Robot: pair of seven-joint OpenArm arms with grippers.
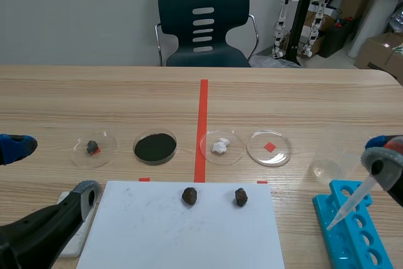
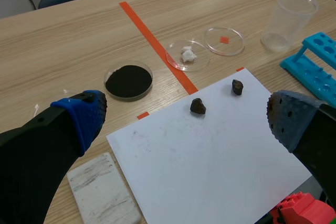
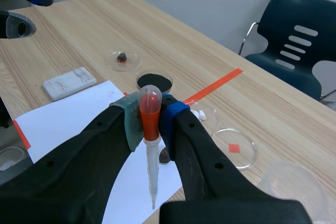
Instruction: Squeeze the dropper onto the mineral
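1. Two minerals, a left rock (image 1: 189, 195) and a right rock (image 1: 240, 196), lie apart near the paper's (image 1: 157, 237) far edge, with bare sheet around both.
2. Right claw (image 3: 149, 116) is clamped on the dropper (image 3: 150, 145), pads at its orange-red neck under the clear bulb. The pale tip points down over the blue rack (image 1: 356, 240), beside the paper's right edge.
3. Left claw (image 2: 186, 116) is spread wide and holds nothing, hanging to the left of the paper.
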